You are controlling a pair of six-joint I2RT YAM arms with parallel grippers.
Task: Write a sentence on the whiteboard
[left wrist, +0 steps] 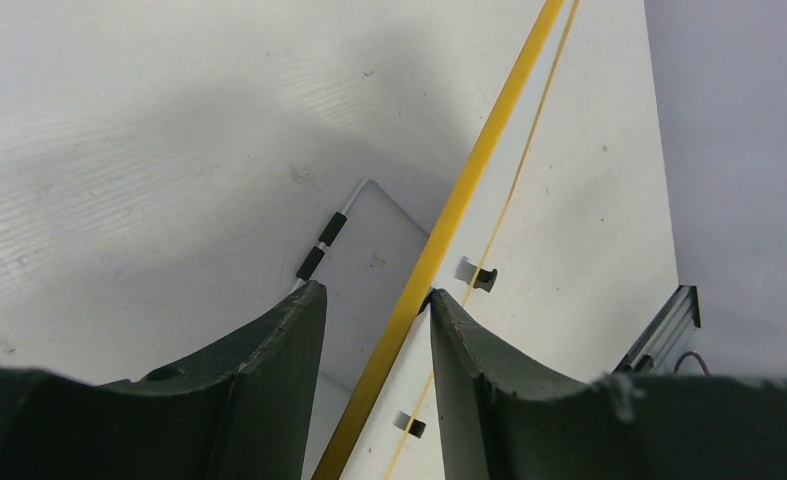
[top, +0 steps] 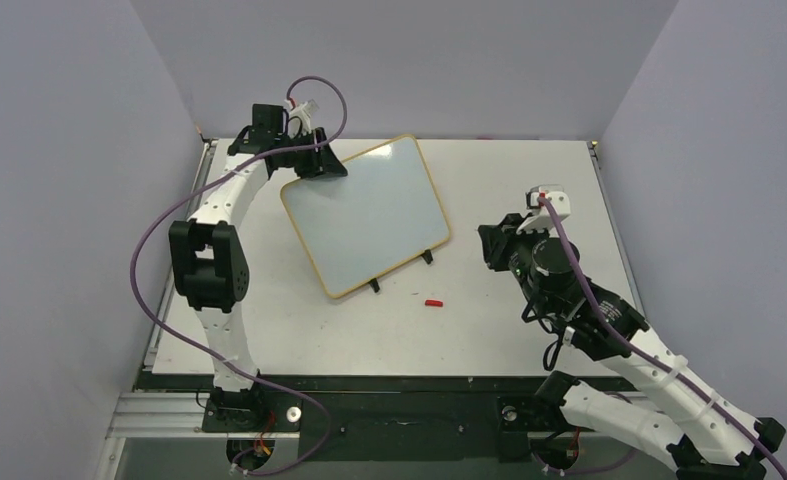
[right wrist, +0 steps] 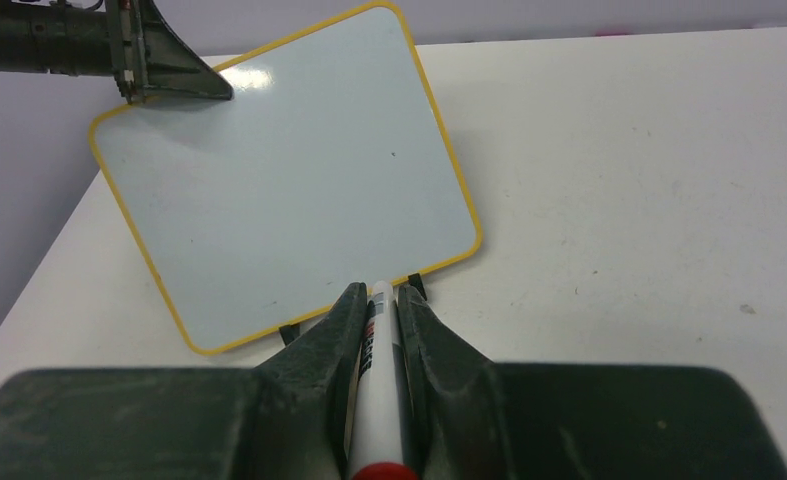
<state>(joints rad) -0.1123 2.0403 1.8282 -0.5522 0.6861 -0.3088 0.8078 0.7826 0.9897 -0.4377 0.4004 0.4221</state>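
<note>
The whiteboard stands tilted on its black clips, with a yellow frame and a blank face; no red sentence shows on it. It also shows in the right wrist view. My left gripper is at its far left corner. In the left wrist view the jaws stand apart astride the yellow frame edge, and the right finger touches the frame. My right gripper is shut on a white marker with a red end, pointing at the board's near edge from just short of it.
A small red cap lies on the table in front of the board. A wire stand shows behind the board. Grey walls close in the table on the left, back and right.
</note>
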